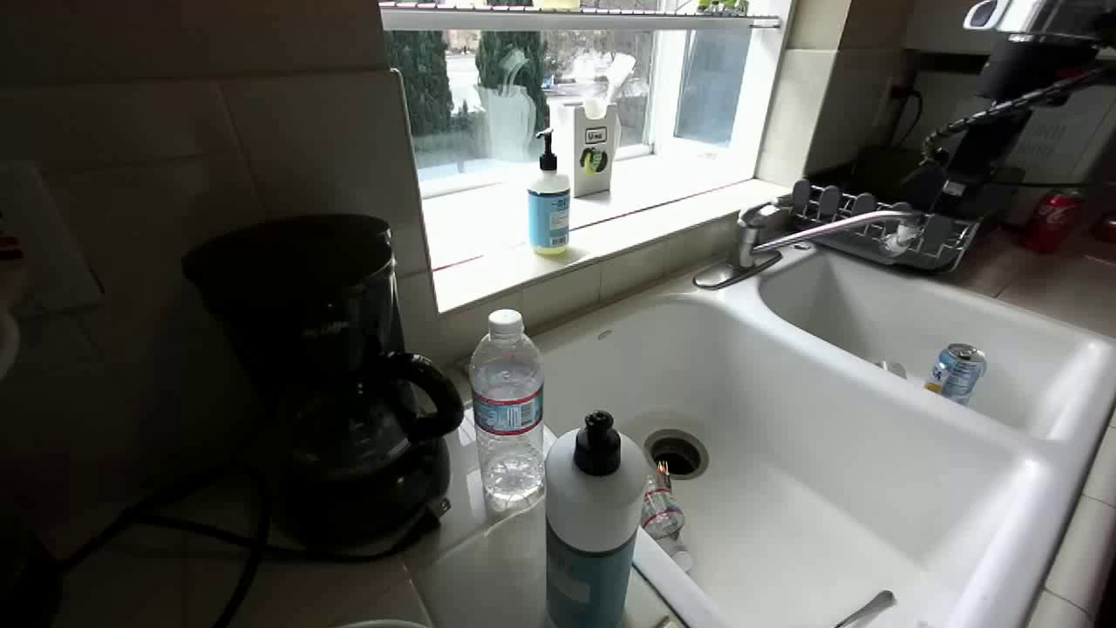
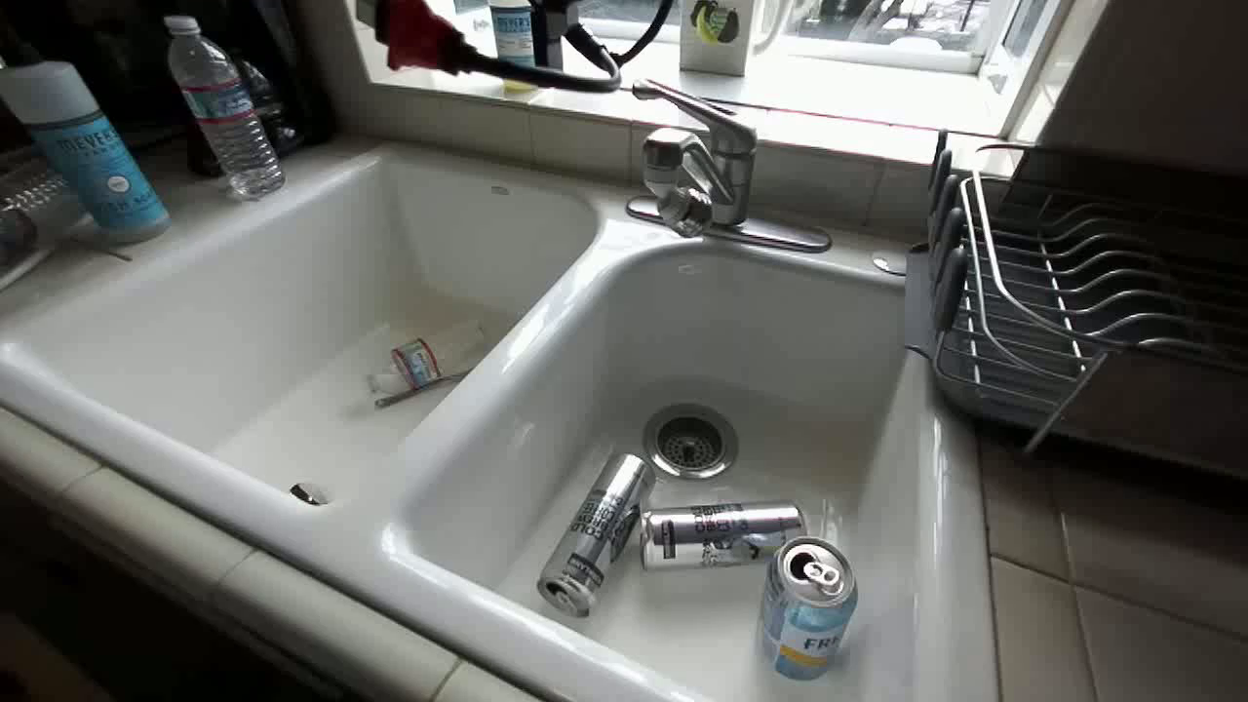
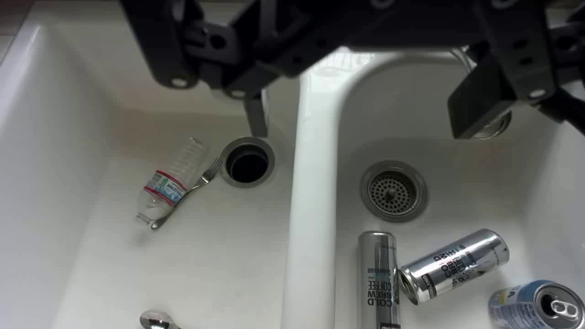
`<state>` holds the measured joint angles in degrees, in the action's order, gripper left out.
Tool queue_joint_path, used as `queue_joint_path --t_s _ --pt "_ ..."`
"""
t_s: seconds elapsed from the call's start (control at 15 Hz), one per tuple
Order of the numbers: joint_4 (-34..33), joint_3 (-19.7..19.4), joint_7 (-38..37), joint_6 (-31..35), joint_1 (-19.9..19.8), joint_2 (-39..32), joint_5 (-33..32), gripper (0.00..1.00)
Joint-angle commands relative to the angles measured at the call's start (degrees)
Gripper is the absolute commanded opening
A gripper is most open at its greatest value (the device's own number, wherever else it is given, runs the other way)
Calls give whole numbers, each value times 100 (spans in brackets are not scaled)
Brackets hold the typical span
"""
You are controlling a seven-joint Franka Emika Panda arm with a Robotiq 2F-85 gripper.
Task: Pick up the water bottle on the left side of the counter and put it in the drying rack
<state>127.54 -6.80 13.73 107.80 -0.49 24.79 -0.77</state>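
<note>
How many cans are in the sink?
3, all in the basin nearest the drying rack: one silver can and another silver can lie on their sides; a blue can stands beside them. Others may hide at the basin's near end.

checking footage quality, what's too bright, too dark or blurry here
Windowsill glares white in both exterior views; in an exterior view, the coffee maker sinks into shadow; in the wrist view, the gripper is dark and blurred, the sink strainer clearer.

In an ext. view, cam's nr. soap btl. (image 1: 593, 523), angled across sink (image 1: 854, 419) twd. drying rack (image 1: 859, 247); in an ext. view, looking down over sink twd. window (image 2: 887, 39). Wrist cam: steeply down; all share sink.
</note>
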Motion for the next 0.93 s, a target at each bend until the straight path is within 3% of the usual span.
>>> queue_joint_path --t_s 0.0,0.2,0.4,0.87 --pt "-10 31 11 -10 -37 -5 15 100" --pt "-10 31 11 -10 -37 -5 15 100" --pt "44 290 106 30 245 6 151 100" --pt "-54 1201 536 167 1337 -139 549 100"
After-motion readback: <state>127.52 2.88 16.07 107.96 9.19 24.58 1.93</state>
